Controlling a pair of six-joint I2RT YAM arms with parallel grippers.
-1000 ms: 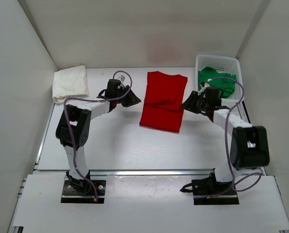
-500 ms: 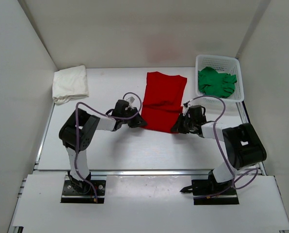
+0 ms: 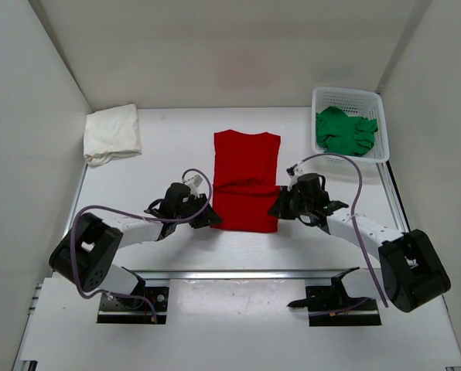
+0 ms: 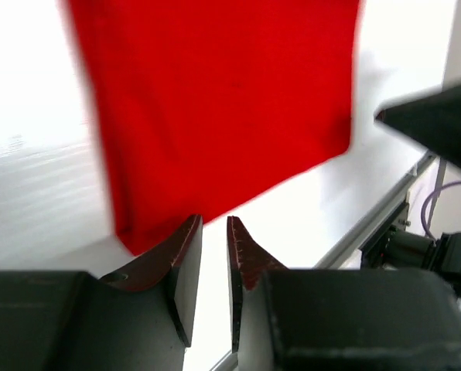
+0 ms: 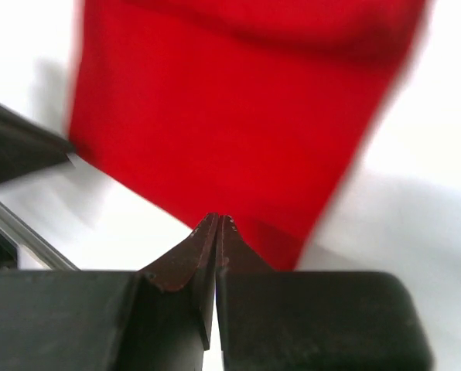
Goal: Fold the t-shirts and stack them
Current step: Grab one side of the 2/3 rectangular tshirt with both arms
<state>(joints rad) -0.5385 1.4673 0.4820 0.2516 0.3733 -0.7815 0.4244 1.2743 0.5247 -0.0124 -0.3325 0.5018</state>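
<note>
The red t-shirt (image 3: 246, 182) lies flat in the middle of the table, folded lengthwise into a tall strip. My left gripper (image 3: 208, 219) is by its near left corner. In the left wrist view its jaws stand slightly apart with nothing between them (image 4: 213, 222), and the shirt (image 4: 215, 100) starts just past the tips. My right gripper (image 3: 278, 209) is at the near right corner, jaws pressed together at the shirt's near edge (image 5: 217, 219), with no cloth showing between them. The white t-shirt (image 3: 111, 134) lies folded at the far left. The green t-shirt (image 3: 343, 130) is bunched in the basket.
A white mesh basket (image 3: 346, 98) stands at the far right corner. White walls enclose the table on three sides. A metal rail (image 3: 230, 273) runs along the table's near edge.
Both arms swept from the shirt's middle to its near corners. The red shirt slid toward me and to the left, and now lies square to the table.
</note>
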